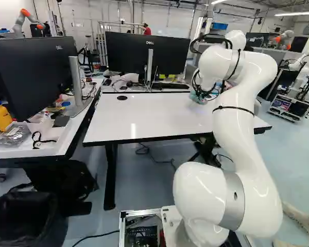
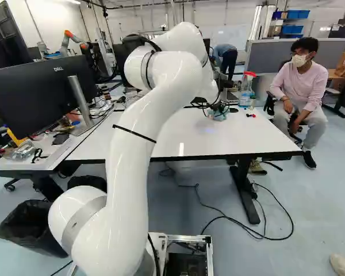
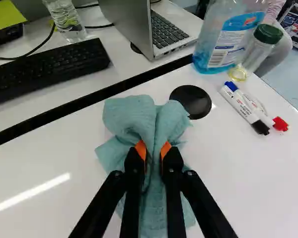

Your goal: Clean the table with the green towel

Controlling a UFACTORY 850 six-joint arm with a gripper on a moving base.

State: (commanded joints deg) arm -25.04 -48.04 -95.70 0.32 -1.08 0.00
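Green towel gripped on the white table. The black gripper (image 2: 219,107) is pinching the bunched green towel (image 3: 154,116) between slightly parted fingers, over the white table (image 3: 248,193), beside the black cable grommet (image 3: 192,102). Nearby, the spray bottle (image 3: 222,42) is holding blue liquid; the green-capped bottle (image 3: 256,53), a little yellow liquid. Dry-erase markers (image 3: 246,108) are lying near both.

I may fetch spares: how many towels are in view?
1: the green towel, pinched in the gripper over the white table. Others may be hidden behind the arm.

A keyboard (image 3: 47,68) lies near an open laptop (image 3: 130,26).
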